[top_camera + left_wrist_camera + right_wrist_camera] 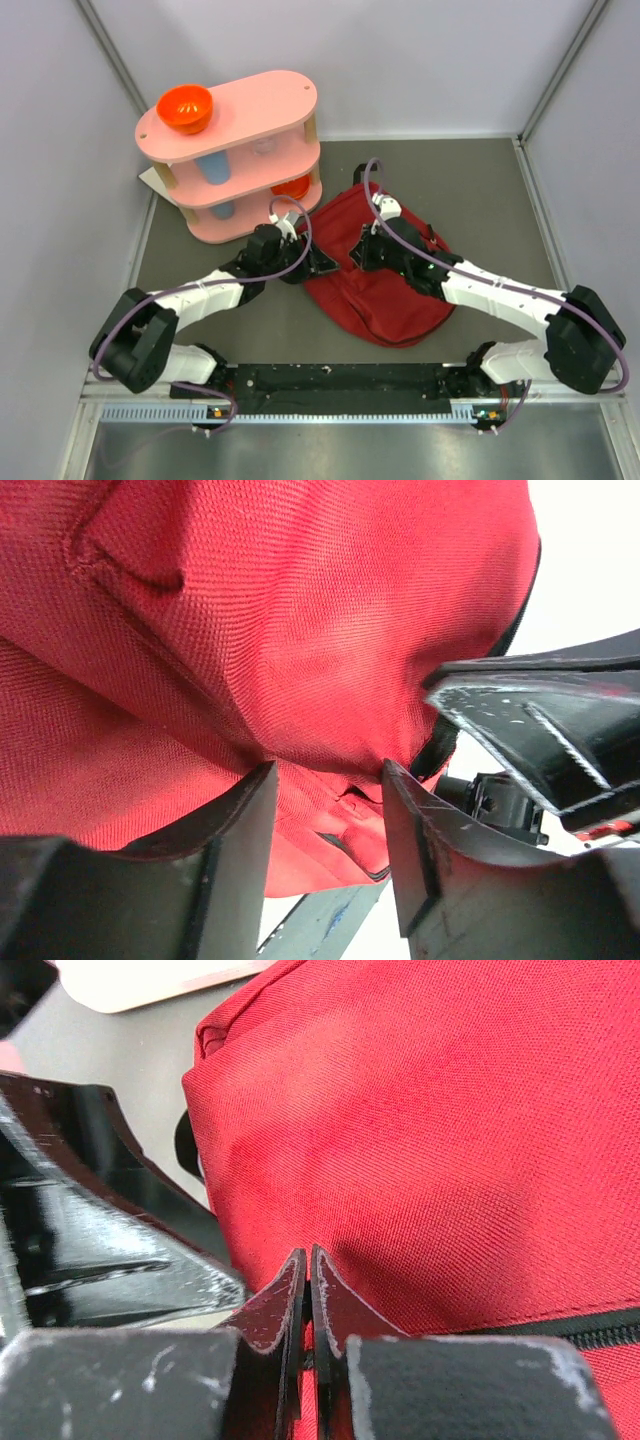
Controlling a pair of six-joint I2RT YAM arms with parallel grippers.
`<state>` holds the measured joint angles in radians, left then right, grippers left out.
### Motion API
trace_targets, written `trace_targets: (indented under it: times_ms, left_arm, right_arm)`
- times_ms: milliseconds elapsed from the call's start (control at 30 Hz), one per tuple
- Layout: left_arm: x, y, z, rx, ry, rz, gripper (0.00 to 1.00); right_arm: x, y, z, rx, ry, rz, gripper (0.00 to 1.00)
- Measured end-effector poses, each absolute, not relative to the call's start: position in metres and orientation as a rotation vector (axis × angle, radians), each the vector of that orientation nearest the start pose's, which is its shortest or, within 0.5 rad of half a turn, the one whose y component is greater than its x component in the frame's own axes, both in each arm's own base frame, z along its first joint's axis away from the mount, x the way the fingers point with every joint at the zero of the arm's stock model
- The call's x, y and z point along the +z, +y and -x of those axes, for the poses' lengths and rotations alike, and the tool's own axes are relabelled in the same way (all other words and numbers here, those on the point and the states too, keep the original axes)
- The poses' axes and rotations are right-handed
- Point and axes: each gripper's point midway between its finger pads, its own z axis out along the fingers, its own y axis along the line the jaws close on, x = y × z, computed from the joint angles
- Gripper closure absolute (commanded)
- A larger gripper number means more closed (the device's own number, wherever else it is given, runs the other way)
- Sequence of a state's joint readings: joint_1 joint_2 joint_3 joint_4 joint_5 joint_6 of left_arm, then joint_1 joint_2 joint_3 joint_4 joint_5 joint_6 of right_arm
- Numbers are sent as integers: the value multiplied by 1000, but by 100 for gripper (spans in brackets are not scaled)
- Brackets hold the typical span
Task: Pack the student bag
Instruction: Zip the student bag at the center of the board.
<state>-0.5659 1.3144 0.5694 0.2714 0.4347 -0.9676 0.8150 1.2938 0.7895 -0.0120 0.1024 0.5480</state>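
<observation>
Top external view shows the large dark red fabric backpack (388,305) lying flat on the grey table surface (480,200), roughly in the middle and in front of both arms. Just to its left stands a pink three-tier shelf with rounded ends (250,110); an orange plastic bowl (185,108) sits on the top tier and a pale blue cup (212,168) on the tier below.

The left gripper (322,267) is at the backpack's left edge, and the right gripper (360,248) is over its upper middle part, close to the left one.

Left wrist view has the two black fingers (240,810) standing apart, with a bulge of red cloth hanging just above the gap between them; nothing is pinched.

Right wrist view has its black fingers (335,1300) pressed together, tips against the red cloth. No fold is caught between them. A black zipper (590,1328) runs along the cloth to their right.
</observation>
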Motion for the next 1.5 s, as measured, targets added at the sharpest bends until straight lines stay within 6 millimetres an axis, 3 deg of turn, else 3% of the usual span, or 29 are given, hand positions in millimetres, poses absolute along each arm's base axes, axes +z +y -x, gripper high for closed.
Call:
trace_targets:
  times_ms: [100,200,367,500,633,1133,1500]
  left_arm:
    - [117,-285,-245,-1334,2328,182,63]
    - [116,-287,-246,-1330,2334,195,66]
    - [123,-289,-253,-1319,2314,197,68]
    - [123,-289,-253,-1315,2317,194,69]
    - [123,-289,-253,-1314,2318,191,70]
    - [121,-287,-253,-1289,2333,173,75]
    - [124,-285,-253,-1278,2329,176,83]
  right_arm:
    - [147,286,-265,704,2155,217,86]
    - [146,284,-264,702,2159,217,83]
    - [142,282,-261,698,2173,223,82]
    - [138,283,-258,710,2183,228,72]
    - [137,285,-255,725,2190,232,70]
    - [129,301,-240,673,2204,316,68]
    - [128,299,-248,581,2197,326,70]
